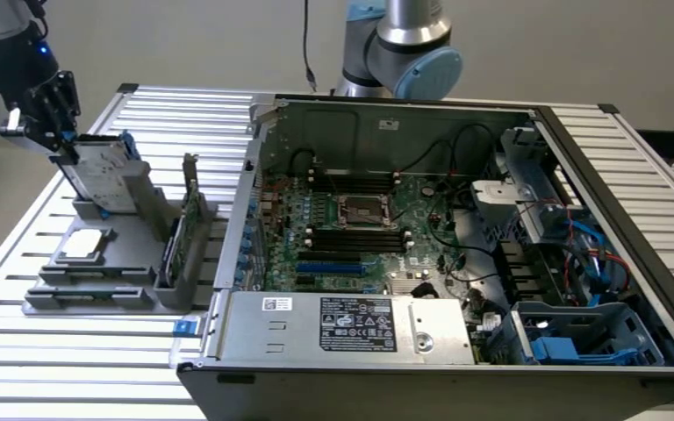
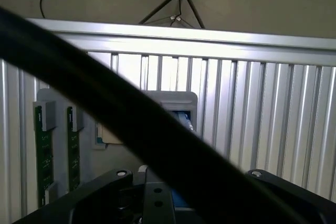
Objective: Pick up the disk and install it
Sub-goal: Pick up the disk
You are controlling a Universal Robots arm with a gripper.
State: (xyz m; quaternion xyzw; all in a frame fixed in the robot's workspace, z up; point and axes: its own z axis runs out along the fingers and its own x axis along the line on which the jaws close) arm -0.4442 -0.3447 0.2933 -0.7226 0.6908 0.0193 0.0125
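The disk (image 1: 108, 174), silver-grey with blue rails, stands on edge in the grey holder (image 1: 138, 263) at the exterior view's left. It leans a little. My gripper (image 1: 66, 145) is at the disk's upper end, with its fingers closed on that end. In the wrist view the gripper (image 2: 168, 203) is dark at the frame's edge, with a bit of blue between its arms. Beyond it is the grey holder (image 2: 170, 100), and a thick black cable (image 2: 105, 103) crosses in front.
A small silver processor chip lies flat on the holder, and green cards (image 1: 185, 230) stand upright beside it. The open computer case (image 1: 431, 237) takes up the exterior view's right, with a blue drive bay (image 1: 571, 338) at its near corner. The table (image 1: 68, 351) is slatted aluminium.
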